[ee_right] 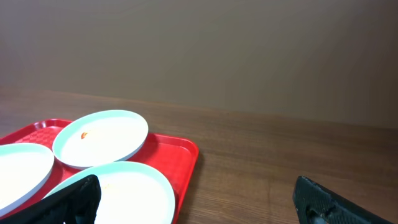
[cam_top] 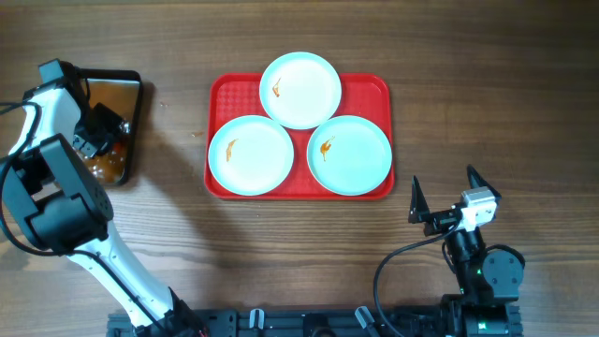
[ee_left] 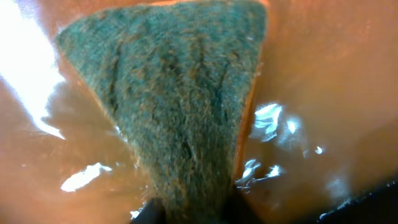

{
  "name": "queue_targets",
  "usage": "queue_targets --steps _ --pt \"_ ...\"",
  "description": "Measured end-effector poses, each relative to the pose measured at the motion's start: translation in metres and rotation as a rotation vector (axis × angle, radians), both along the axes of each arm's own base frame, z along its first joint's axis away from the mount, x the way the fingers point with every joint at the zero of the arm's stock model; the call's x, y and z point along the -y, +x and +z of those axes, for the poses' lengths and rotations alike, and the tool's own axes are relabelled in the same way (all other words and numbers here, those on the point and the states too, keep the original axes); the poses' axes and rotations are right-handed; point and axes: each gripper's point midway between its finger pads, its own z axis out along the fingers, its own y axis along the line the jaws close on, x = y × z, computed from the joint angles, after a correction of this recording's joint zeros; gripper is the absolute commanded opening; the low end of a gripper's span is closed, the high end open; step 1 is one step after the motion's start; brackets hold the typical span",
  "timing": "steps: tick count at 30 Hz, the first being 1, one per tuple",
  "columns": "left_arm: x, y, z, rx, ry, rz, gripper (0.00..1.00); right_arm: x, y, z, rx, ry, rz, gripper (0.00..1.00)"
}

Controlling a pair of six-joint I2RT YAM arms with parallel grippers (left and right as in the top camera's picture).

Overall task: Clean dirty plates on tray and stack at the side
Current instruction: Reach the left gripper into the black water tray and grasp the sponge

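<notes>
We see a red tray [cam_top: 220, 89] in the middle of the wooden table [cam_top: 487, 75]; three pale plates [ee_right: 106, 138] sit on it, and none is stacked at the side yet. The far plate [cam_top: 299, 89] is at 12 o'clock on the tray and pokes a little over the rim there; the left plate [cam_top: 251, 154] is at 8 o'clock; the right plate [cam_top: 349, 154] is at 4 o'clock; the far plate touches both of the others. Each plate has a small orange smear [cam_top: 278, 89] on it.

At 9 o'clock from the tray, well apart from it, is a black pan [cam_top: 139, 122] with brown water [cam_top: 117, 94] inside. The left gripper [cam_top: 101, 136] reaches down into this pan; its fingers [ee_left: 152, 216] pinch the narrow end of a green scrub sponge [ee_left: 180, 99]. The sponge is wet, and the brown water shines all around it.

At 4 o'clock from the tray, near its corner, the right gripper [cam_top: 447, 190] hangs over bare table. Its two black fingers [ee_right: 74, 199] are wide apart, with nothing between them; from its own camera we see the tray's corner and the plates at 8 o'clock.
</notes>
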Motion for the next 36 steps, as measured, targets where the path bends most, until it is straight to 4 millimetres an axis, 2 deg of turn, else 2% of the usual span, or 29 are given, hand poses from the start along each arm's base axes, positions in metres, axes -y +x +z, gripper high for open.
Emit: queue_targets --steps 3,4,5,7,9,11,13,14,15,18,19,20,27,28,31,32,33,34,35,36 --pt "0.003 0.002 0.0 0.008 -0.017 0.0 0.04 0.0 0.0 0.0 0.0 0.0 0.0 1.0" --pt "0.003 0.003 0.0 0.016 -0.021 0.0 0.12 0.0 0.0 0.0 0.0 0.0 0.0 1.0" --pt "0.004 0.004 0.0 0.021 -0.025 -0.001 0.7 0.0 0.0 0.0 0.0 0.0 0.0 1.0" --pt "0.002 0.013 0.001 0.059 -0.019 -0.005 0.82 0.0 0.0 0.0 0.0 0.0 0.0 1.0" --pt "-0.003 0.023 0.004 0.097 0.003 -0.006 0.88 0.0 0.0 0.0 0.0 0.0 0.0 1.0" --pt "-0.012 0.024 0.005 0.101 0.047 0.001 0.89 0.0 0.0 0.0 0.0 0.0 0.0 1.0" --pt "-0.026 0.025 0.006 0.106 0.1 0.018 0.52 0.0 0.0 0.0 0.0 0.0 0.0 1.0" --pt "-0.029 0.026 0.005 0.109 0.111 0.023 0.22 0.0 0.0 0.0 0.0 0.0 0.0 1.0" --pt "-0.032 0.026 0.005 0.112 0.119 0.027 0.04 0.0 0.0 0.0 0.0 0.0 0.0 1.0" --pt "-0.036 0.025 0.003 0.111 0.128 0.034 0.04 0.0 0.0 0.0 0.0 0.0 0.0 1.0" --pt "-0.036 0.025 0.003 0.11 0.13 0.034 0.41 0.0 0.0 0.0 0.0 0.0 0.0 1.0" --pt "-0.036 0.025 0.003 0.112 0.131 0.034 1.0 0.0 0.0 0.0 0.0 0.0 0.0 1.0" --pt "-0.046 0.04 0.008 0.173 0.174 0.037 1.0 0.0 0.0 0.0 0.0 0.0 0.0 1.0" --pt "-0.048 0.042 0.009 0.182 0.184 0.04 1.0 0.0 0.0 0.0 0.0 0.0 0.0 1.0" --pt "-0.055 0.044 0.008 0.187 0.225 0.046 0.71 0.0 0.0 0.0 0.0 0.0 0.0 1.0" --pt "-0.057 0.044 0.008 0.186 0.232 0.05 0.7 0.0 0.0 0.0 0.0 0.0 0.0 1.0" --pt "-0.059 0.044 0.007 0.184 0.24 0.05 0.64 0.0 0.0 0.0 0.0 0.0 0.0 1.0" --pt "-0.06 0.044 0.007 0.185 0.244 0.055 0.41 0.0 0.0 0.0 0.0 0.0 0.0 1.0" --pt "-0.061 0.044 0.007 0.188 0.247 0.057 0.05 0.0 0.0 0.0 0.0 0.0 0.0 1.0" --pt "-0.061 0.044 0.008 0.19 0.248 0.062 0.04 0.0 0.0 0.0 0.0 0.0 0.0 1.0"
